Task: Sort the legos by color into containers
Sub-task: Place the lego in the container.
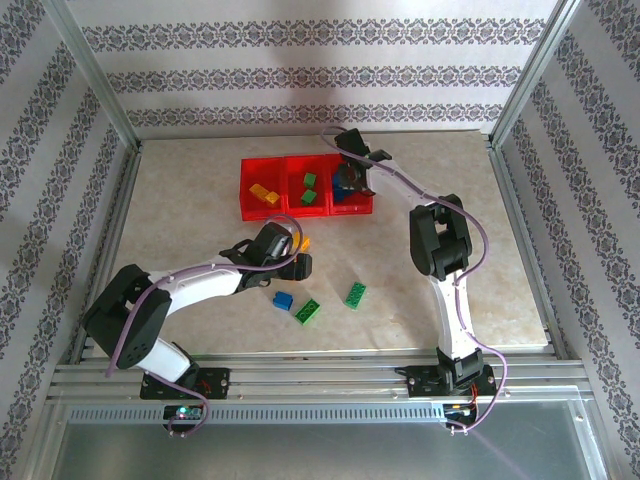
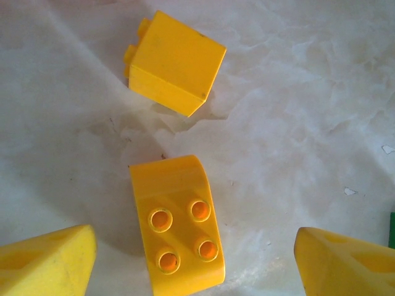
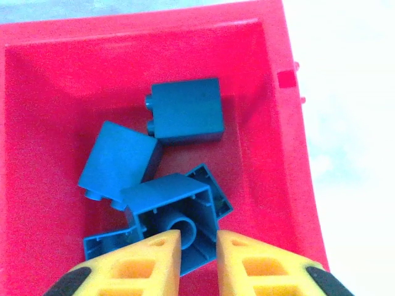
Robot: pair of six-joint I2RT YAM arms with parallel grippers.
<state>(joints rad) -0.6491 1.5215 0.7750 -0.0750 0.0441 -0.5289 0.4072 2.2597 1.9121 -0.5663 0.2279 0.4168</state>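
The containers (image 1: 272, 170) are three joined red bins at the back of the table. Yellow legos (image 1: 263, 193) lie in the left bin and green ones (image 1: 309, 190) in the middle. My right gripper (image 3: 199, 237) hangs low in the right bin (image 3: 281, 154), opening around the wall of a tilted, hollow-side-up blue brick (image 3: 170, 197) that rests on other blue bricks (image 3: 120, 161). My left gripper (image 2: 194, 259) is open just above the table. A studs-up yellow brick (image 2: 179, 225) lies between its fingers (image 2: 46, 262), touching neither. A second yellow brick (image 2: 176, 61) lies on its side just beyond.
On the table in front of the bins lie a blue brick (image 1: 283, 300) and two green bricks (image 1: 308, 312) (image 1: 356, 294). Metal frame posts and patterned walls close in the table on three sides.
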